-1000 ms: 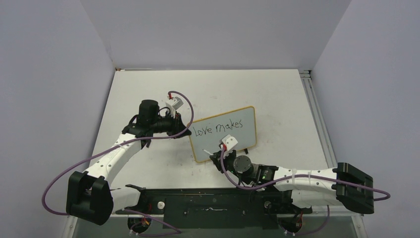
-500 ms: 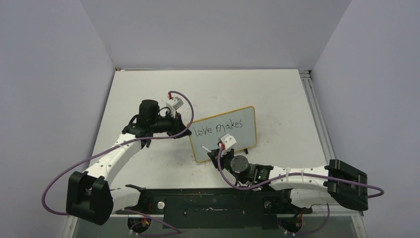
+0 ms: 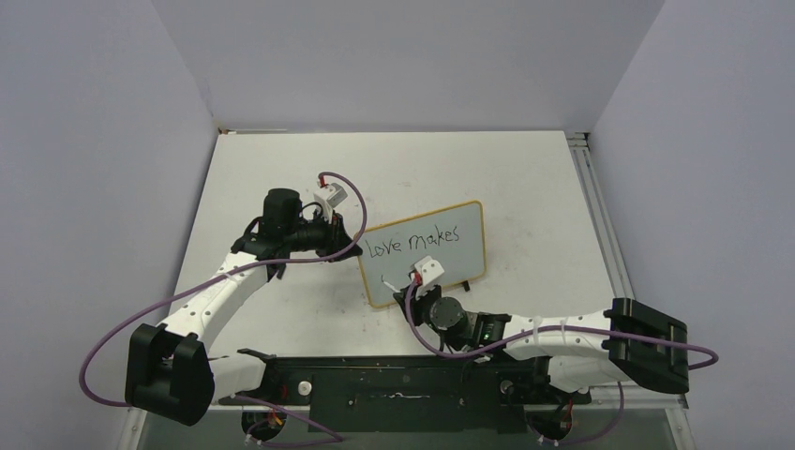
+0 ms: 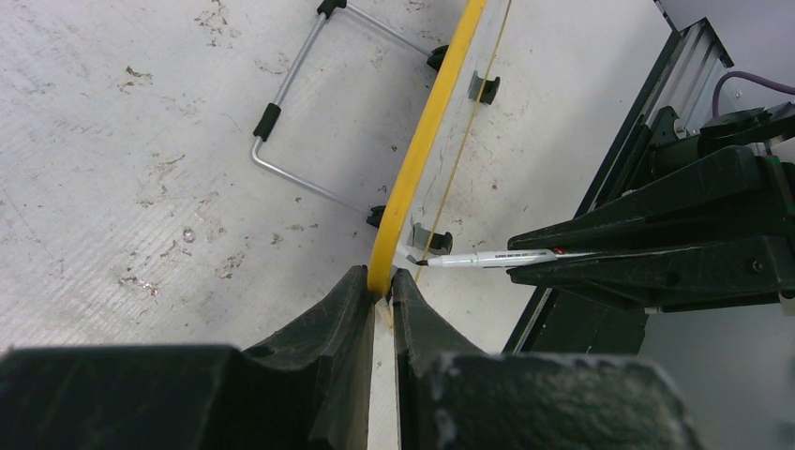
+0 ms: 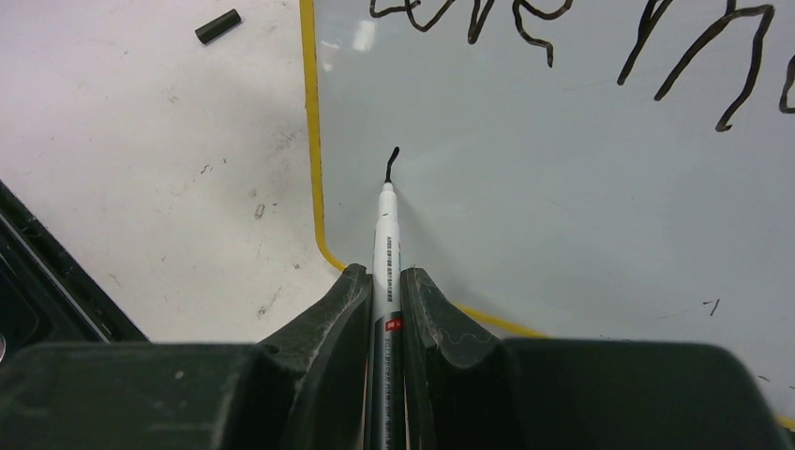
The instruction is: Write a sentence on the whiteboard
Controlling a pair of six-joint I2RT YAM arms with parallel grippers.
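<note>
On the surface (image 3: 281, 169) the whiteboard (image 3: 461, 264) stands propped, near centre. The left hand (image 4: 380, 281) pinches its yellow edge, likely steadying it for writing. The right hand (image 5: 384, 277) clenches a marker (image 5: 385, 225), tip touching below the sentence (image 3: 412, 242), apparently starting line two.

Yellow-framed pale grey whiteboard (image 5: 562, 206), black sentence (image 3: 427, 236), white marker (image 5: 386, 244), purple cables (image 3: 337, 176).

Left arm (image 3: 220, 295): white links, black joints, chunky black housing. Right arm (image 3: 562, 339): same build, green light (image 3: 487, 328) glowing. Purple cables (image 3: 98, 352) looping off both. Small white camera boxes (image 3: 333, 197) at wrists. Gripper fingers (image 4: 328, 319) matte black, scuffed.
</note>
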